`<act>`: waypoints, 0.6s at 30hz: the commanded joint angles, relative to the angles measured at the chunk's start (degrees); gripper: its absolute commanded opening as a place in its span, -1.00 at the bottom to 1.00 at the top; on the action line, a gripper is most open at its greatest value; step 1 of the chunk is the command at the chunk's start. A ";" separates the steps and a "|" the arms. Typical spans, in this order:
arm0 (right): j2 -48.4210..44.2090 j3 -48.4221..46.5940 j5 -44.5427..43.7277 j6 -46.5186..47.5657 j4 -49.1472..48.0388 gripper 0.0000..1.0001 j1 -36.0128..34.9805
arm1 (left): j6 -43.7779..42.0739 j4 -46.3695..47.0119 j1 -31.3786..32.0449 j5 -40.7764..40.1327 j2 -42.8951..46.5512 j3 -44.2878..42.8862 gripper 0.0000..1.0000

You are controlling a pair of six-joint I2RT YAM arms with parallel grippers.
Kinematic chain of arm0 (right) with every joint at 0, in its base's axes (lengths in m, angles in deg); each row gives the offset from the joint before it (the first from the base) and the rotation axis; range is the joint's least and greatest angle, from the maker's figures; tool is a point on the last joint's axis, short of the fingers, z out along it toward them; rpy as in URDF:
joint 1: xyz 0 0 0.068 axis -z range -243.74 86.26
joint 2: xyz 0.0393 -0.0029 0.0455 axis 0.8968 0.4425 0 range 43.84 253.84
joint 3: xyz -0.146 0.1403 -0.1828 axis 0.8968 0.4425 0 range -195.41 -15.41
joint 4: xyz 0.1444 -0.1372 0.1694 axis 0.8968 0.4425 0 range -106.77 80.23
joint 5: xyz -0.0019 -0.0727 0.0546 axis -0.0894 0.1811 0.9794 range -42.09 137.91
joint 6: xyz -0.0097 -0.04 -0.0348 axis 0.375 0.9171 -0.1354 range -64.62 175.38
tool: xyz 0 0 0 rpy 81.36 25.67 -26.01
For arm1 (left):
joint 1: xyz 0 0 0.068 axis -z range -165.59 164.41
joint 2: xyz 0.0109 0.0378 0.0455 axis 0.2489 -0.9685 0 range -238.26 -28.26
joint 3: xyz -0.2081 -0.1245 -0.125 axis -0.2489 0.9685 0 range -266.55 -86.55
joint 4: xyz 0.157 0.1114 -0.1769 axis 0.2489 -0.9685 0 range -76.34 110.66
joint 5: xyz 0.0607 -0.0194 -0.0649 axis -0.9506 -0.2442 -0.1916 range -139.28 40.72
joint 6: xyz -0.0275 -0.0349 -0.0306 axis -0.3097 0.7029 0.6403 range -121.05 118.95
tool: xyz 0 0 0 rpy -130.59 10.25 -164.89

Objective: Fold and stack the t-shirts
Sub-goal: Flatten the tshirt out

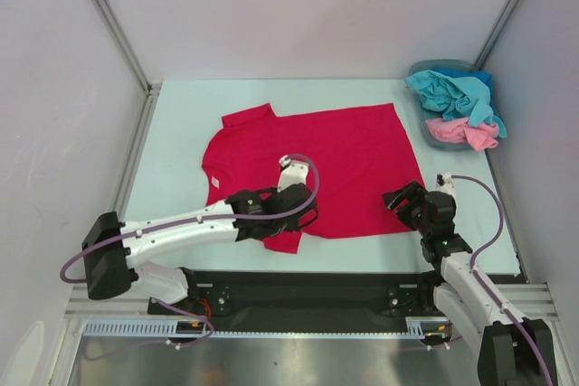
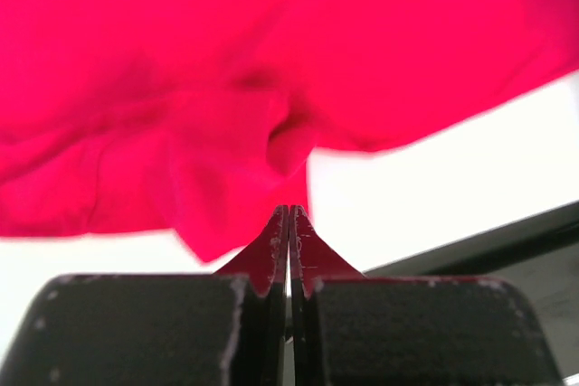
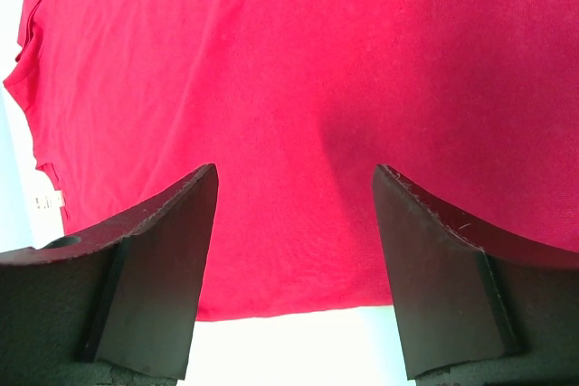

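A crimson red t-shirt lies spread flat on the table, neck to the left with a small white label. My left gripper is well above the shirt's near left sleeve. In the left wrist view it is shut, tips at the edge of the rumpled red cloth, and no cloth shows between them. My right gripper is open at the shirt's near right edge. In the right wrist view it spans the hem of the red shirt with nothing held.
A blue-grey basket at the back right holds a teal-blue shirt and a light pink shirt. The table's near edge, a dark bar, runs on the near side of both grippers. White walls and metal posts enclose the table.
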 commanded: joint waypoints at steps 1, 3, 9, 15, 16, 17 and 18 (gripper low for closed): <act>-0.09 -1.84 0.18 0.28 -1.28 0.48 0.30 | 3.10 -2.09 2.07 0.11 2.08 4.53 -0.99; 0.43 -1.84 0.35 0.28 -1.72 0.48 0.21 | 5.47 -0.95 3.65 -0.77 1.91 7.78 -0.99; 1.14 -2.28 0.35 0.11 -1.99 0.48 0.21 | 9.44 3.27 9.01 -4.02 -2.12 11.92 -0.58; 0.62 -3.25 0.09 0.46 -1.11 0.47 0.22 | 8.74 5.38 10.60 -5.08 -5.92 10.43 -0.27; 0.61 -3.25 0.09 0.46 -0.94 0.48 0.21 | 8.47 5.91 10.51 -5.08 -6.18 10.51 -0.23; 0.61 -3.25 0.09 0.37 -0.85 0.48 0.21 | 7.86 6.78 10.51 -4.99 -6.27 10.69 -0.19; 0.53 -3.25 0.09 0.46 -0.85 0.48 0.21 | 7.59 7.31 10.51 -4.99 -6.27 10.95 -0.15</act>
